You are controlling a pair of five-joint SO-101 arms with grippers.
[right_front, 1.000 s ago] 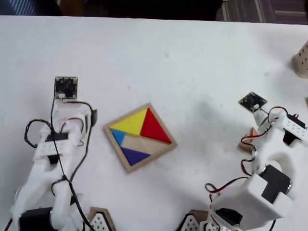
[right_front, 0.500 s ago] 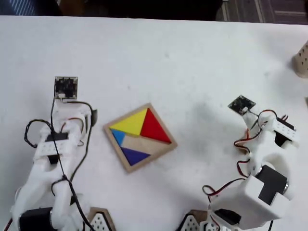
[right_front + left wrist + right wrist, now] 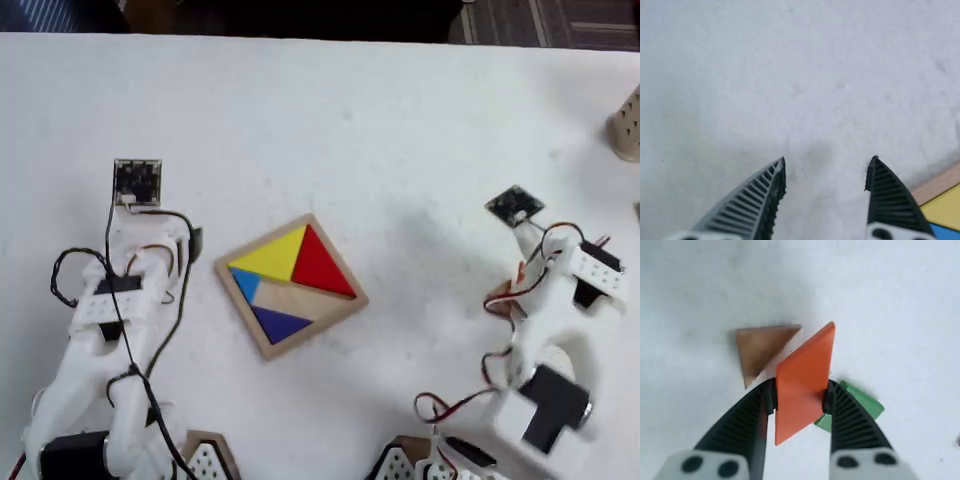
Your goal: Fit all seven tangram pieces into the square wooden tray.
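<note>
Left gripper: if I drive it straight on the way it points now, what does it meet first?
Nothing but bare table: ahead of the open left gripper the way looks free. The wooden tray has a corner beside one finger, out of the line. Height above the table is unclear.

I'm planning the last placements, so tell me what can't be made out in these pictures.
Green piece: right wrist view, its shape half hidden by the orange piece and right gripper.
Tray: left wrist view, cut off by the picture's edge.
Tray's unfilled gap: high view, too small to tell its outline.
</note>
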